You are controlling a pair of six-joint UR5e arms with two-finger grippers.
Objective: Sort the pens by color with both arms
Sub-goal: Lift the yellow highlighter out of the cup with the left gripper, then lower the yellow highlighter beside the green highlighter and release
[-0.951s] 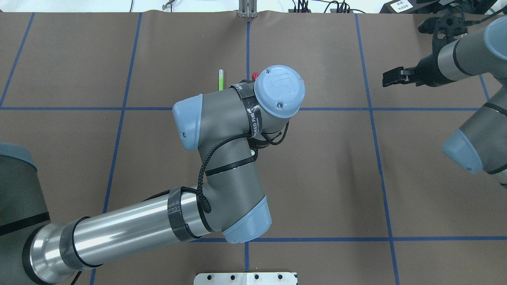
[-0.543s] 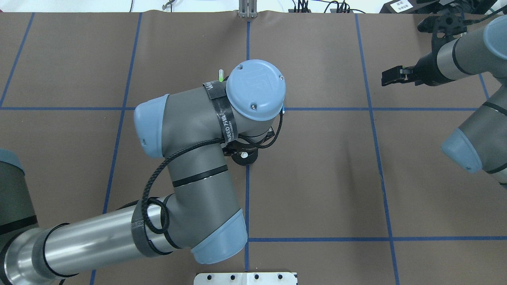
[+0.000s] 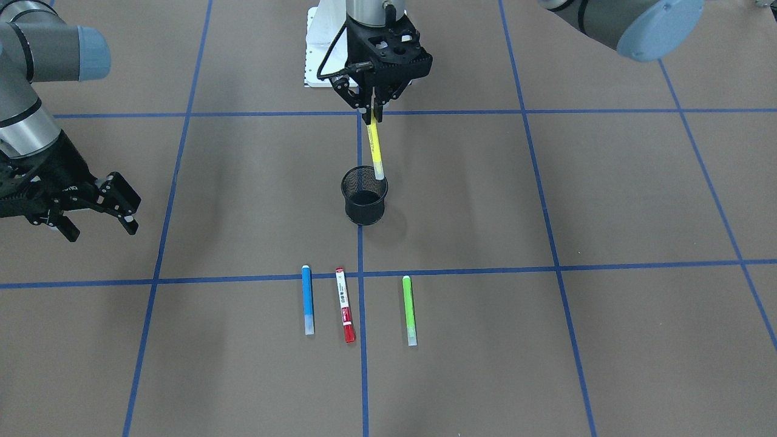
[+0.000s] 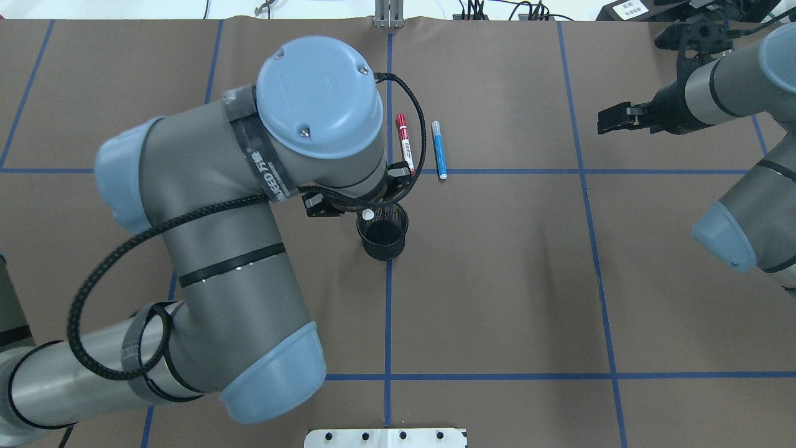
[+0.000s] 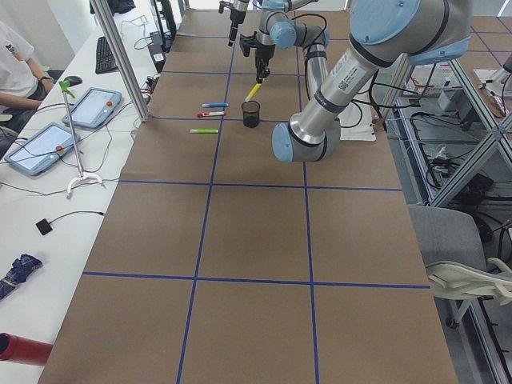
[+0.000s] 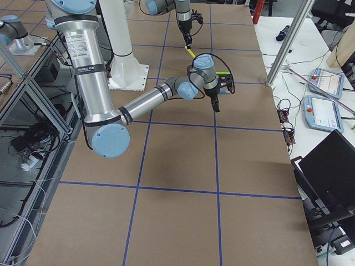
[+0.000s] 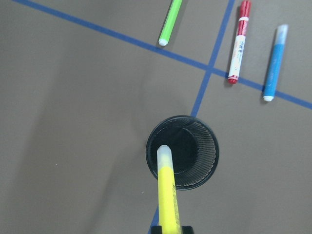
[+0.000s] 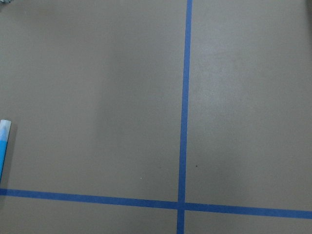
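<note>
the yellow pen [image 3: 376, 149] is held by its upper end between the narrowed fingers of the left gripper [image 3: 371, 114]. it hangs almost upright, its pale tip at the mouth of the black mesh cup [image 3: 364, 212]. the lifting-out step is judged to be in hand. next, the pen needs to be carried away from the cup and laid on the table by the other pens. the blue pen [image 3: 308, 300], red-and-white pen [image 3: 344, 305] and green pen [image 3: 410, 309] are lying on the table near the cup. the right gripper [image 4: 603, 122] is seen well apart, fingers wide, empty.

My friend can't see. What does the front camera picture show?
The left gripper holds a yellow pen, its tip over a black mesh cup. A blue pen, a red pen and a green pen lie on the table; the right gripper hangs open.
</note>
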